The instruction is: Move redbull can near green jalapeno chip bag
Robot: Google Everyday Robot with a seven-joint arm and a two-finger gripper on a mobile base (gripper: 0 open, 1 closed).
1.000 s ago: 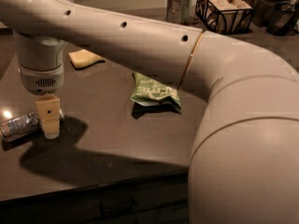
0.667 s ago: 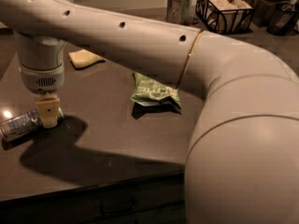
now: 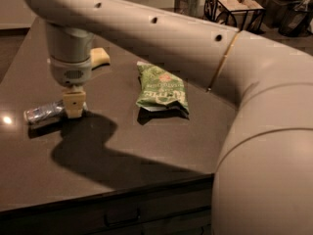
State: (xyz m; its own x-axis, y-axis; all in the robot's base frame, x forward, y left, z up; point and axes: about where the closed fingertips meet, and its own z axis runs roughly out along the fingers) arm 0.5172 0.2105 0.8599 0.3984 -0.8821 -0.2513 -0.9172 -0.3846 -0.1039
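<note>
The redbull can (image 3: 43,113) lies on its side at the left of the dark table (image 3: 146,151), silver and blue. My gripper (image 3: 74,105) hangs straight down from the arm and is closed on the can's right end, holding it just at the table top. The green jalapeno chip bag (image 3: 161,88) lies flat in the middle of the table, well to the right of the can and gripper, with a stretch of bare table between them.
A yellow sponge (image 3: 100,57) lies behind the gripper, partly hidden by the wrist. A wire basket (image 3: 234,6) and other items stand at the far back right. My large arm (image 3: 264,131) covers the right side. The table's front edge runs along the bottom.
My gripper and the can have moved together to the right and a little away from the front edge, toward the chip bag. The bag has stayed where it was.
</note>
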